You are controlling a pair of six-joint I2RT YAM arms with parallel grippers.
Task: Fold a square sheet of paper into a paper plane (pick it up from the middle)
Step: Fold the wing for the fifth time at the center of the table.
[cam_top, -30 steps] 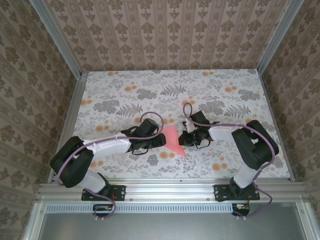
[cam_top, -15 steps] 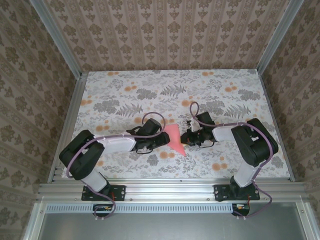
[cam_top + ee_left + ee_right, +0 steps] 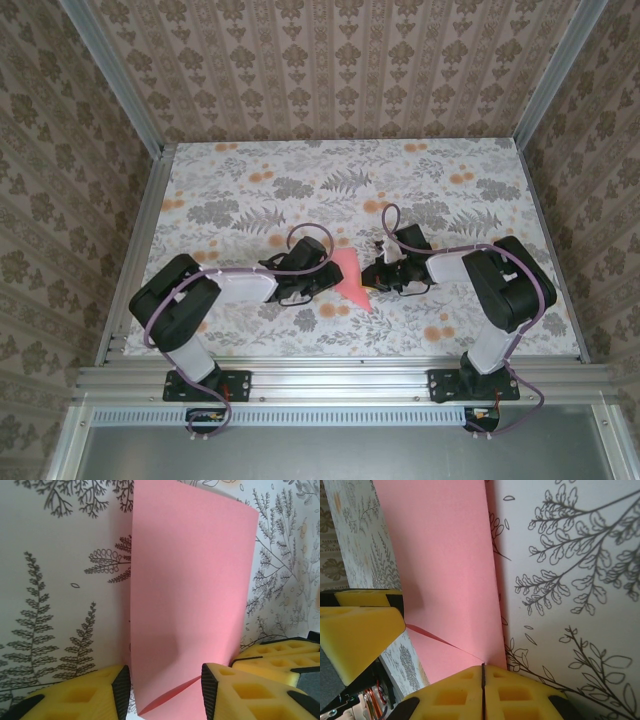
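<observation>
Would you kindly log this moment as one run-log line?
stage: mid-fold | folded pink sheet: between grippers | left gripper: open, straddling sheet | right gripper: shut on sheet corner

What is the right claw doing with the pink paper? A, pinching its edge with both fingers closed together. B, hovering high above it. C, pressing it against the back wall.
A: in the right wrist view the right claw has its yellow fingers meeting on a corner of the pink paper.
</observation>
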